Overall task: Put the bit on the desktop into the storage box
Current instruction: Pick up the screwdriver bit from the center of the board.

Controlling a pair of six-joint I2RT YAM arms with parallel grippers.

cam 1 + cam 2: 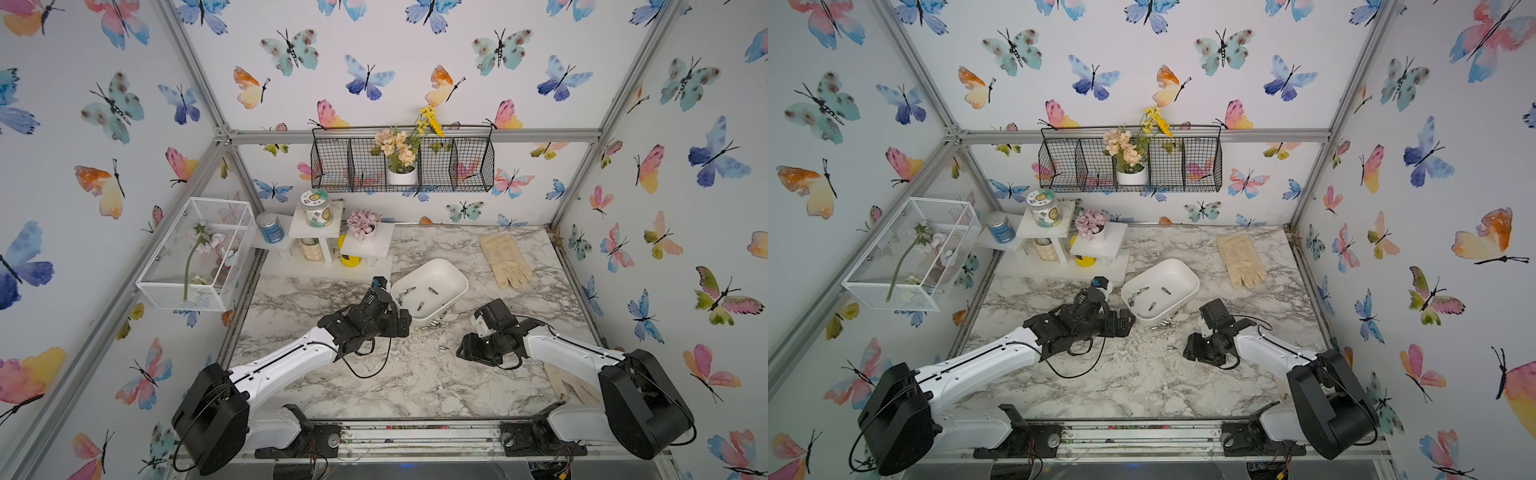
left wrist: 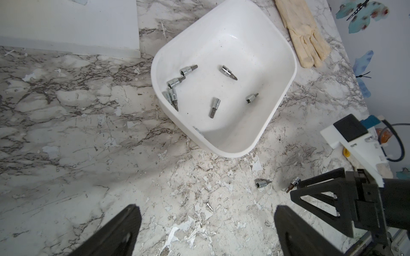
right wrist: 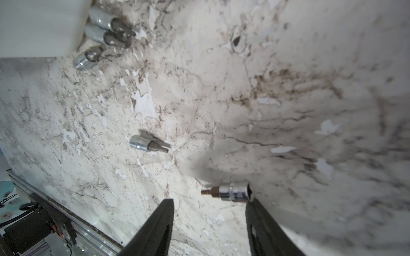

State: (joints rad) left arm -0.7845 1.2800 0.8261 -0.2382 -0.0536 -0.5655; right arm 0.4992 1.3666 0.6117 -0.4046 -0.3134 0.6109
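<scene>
Fingers (image 3: 155, 228) of the right gripper (image 3: 210, 202) stand apart, low over the desktop (image 3: 288, 88), with nothing pinched between them. The nearest bit (image 3: 230, 192) lies on its side just ahead of their tips. Its chrome socket end touches or almost touches one fingertip, and its dark tip points across the gap. A second bit (image 3: 148, 144) lies loose on the marble a little further out, apart from the first. Three more bits (image 3: 99, 36) lie close together by the outer wall of the storage box (image 1: 455, 276), on the desktop and not inside. Within the box several bits (image 2: 214, 107) lie scattered on its floor, some bunched at one wall. The left gripper (image 2: 206, 207) hovers beside the box's near corner, its fingers (image 2: 124, 228) spread wide and empty. A cream glove (image 1: 505, 259) lies flat beyond the box, near the right-hand edge of the desktop.
</scene>
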